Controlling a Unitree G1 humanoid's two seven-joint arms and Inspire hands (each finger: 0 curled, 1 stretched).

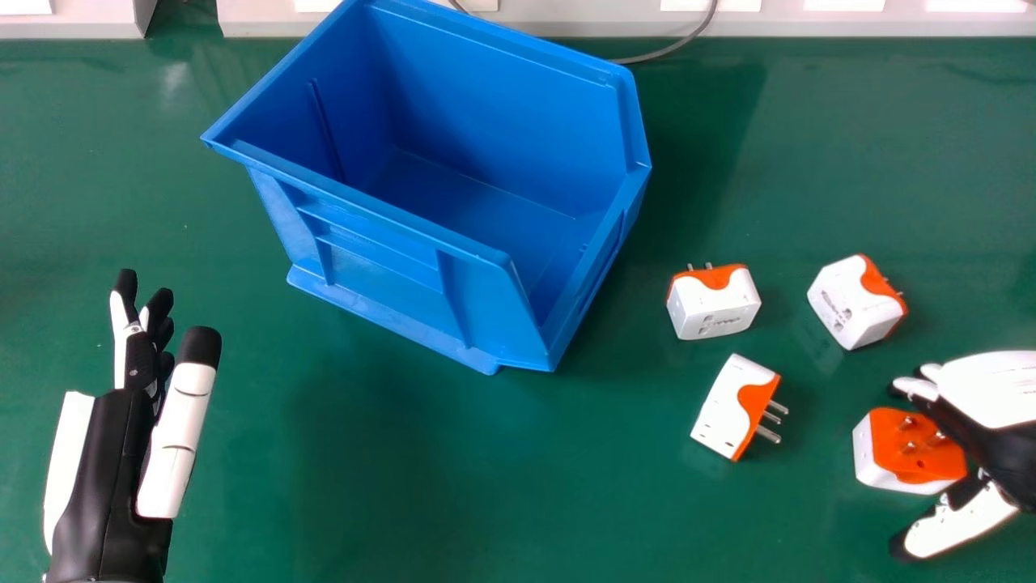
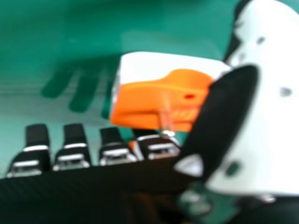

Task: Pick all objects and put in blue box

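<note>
**Right hand (image 1: 991,389) stands spread around the nearest adapter (image 1: 889,444) on the green tabletop (image 1: 405,518)**

In the head view, the right hand comes in from the right edge at about 4 o'clock. Its thumb (image 1: 959,522) and fingers (image 1: 914,387) are apart, with the orange-and-white nearest adapter lying in the gap between them. That adapter rests with its prongs facing up. In the right hand view, the thumb overlaps one end of the adapter and the fingers lie alongside it; whether either touches it, I cannot tell.

Three more adapters of the same kind sit outside the blue box (image 1: 388,283). One (image 1: 712,308) is at 3 o'clock, just beside the box, its prongs pointing toward 12. A second (image 1: 850,306) is farther out at 3 o'clock, its prongs toward 2. A third (image 1: 728,405) lies at 4 o'clock, between the first one and the nearest adapter, its prongs toward 4.

The blue box stands upright at 11 o'clock, its mouth facing up and its lower, cut-down side turned toward 4. It is well apart from the right hand.

The left hand (image 1: 101,478) is at 8 o'clock, fingers loosely extended toward 12, with nothing in its grasp.

A grey cable (image 1: 676,47) curves behind the box at 1 o'clock, by a pale ledge (image 1: 850,24) along the far edge.
</note>
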